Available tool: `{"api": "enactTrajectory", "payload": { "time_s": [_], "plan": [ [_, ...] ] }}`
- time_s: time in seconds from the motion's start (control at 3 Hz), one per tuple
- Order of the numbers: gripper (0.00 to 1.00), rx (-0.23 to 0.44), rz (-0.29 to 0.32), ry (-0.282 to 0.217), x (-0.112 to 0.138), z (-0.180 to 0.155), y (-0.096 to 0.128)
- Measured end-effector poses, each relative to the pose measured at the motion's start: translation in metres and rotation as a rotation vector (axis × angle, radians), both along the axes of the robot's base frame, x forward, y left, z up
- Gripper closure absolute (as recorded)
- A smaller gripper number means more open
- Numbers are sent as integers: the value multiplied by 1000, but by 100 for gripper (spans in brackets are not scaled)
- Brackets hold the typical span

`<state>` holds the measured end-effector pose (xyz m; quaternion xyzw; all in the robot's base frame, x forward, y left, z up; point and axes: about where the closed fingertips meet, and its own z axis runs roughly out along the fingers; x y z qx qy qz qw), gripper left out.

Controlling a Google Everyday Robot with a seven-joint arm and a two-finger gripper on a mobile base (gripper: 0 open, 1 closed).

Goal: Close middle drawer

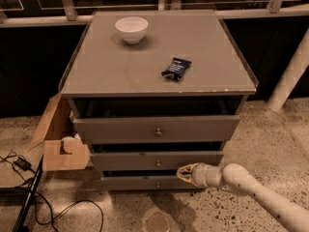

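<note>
Cabinet top (120, 71): a white bowl (132, 29) stands upright at upper left, and a dark packet (176, 67) lies flat right of centre, well apart from the bowl. The top drawer (193, 128) stands out from the carcass with a dark gap above it. The bottom drawer (130, 182) shows a round knob. A cardboard box (58, 153), flaps open, sits against the cabinet's left side. Black cables (29, 197) lie on the speckled floor (270, 134) at lower left. A white post (289, 76) leans at the right edge. The gripper (185, 173) is at lower centre-right, just before the cabinet front.
</note>
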<state>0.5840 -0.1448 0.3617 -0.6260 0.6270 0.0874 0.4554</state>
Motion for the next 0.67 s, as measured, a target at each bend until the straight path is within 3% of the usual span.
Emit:
{"api": "enactTrajectory", "payload": {
  "time_s": [0.33,0.67],
  "plan": [
    [100,12,75,176,-52,9,-17],
    [81,26,139,221,-71,8,-8]
  ]
}}
